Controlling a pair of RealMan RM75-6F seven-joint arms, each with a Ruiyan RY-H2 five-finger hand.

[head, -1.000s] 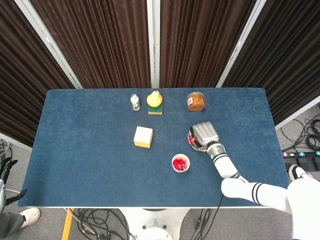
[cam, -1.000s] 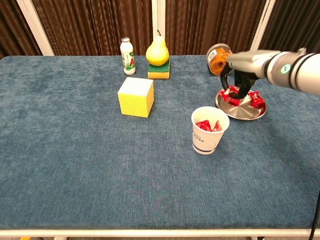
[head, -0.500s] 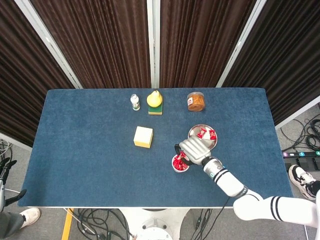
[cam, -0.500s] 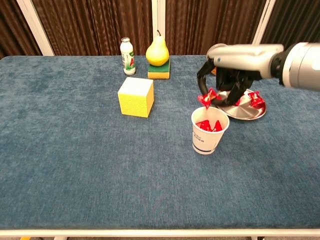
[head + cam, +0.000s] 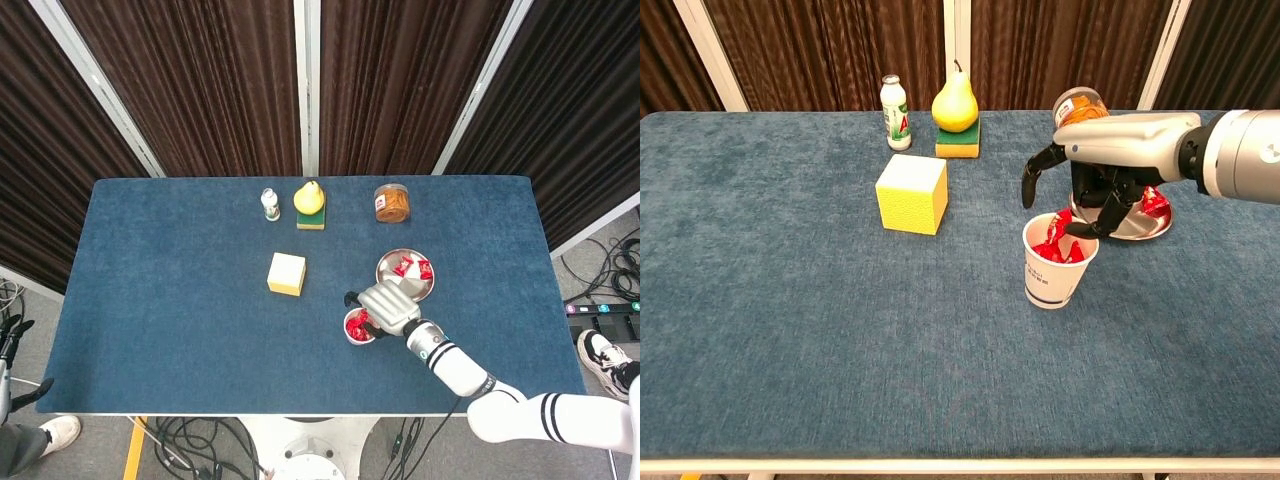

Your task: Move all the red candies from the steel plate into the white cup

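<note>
The white cup (image 5: 1050, 280) stands in front of the steel plate (image 5: 1140, 235) and holds several red candies (image 5: 1048, 250). More red candies (image 5: 1152, 203) lie on the plate. My right hand (image 5: 1100, 175) hovers over the cup's right rim, fingers spread away to the left, thumb tip dipping to the candies at the cup's mouth. It grips nothing I can make out. From above, the right hand (image 5: 388, 305) covers part of the cup (image 5: 358, 328), with the plate (image 5: 386, 268) just behind. My left hand (image 5: 12, 333) hangs off the table's left edge, fingers apart and empty.
A yellow cube (image 5: 911, 193) sits left of the cup. Along the back stand a small bottle (image 5: 895, 112), a pear (image 5: 955, 100) on a green sponge, and a jar (image 5: 1077, 112) close behind the plate.
The right hand carried a red candy from the plate to the cup, lowered over the rim, and its fingers have opened away; the candy now lies at the cup's mouth.
</note>
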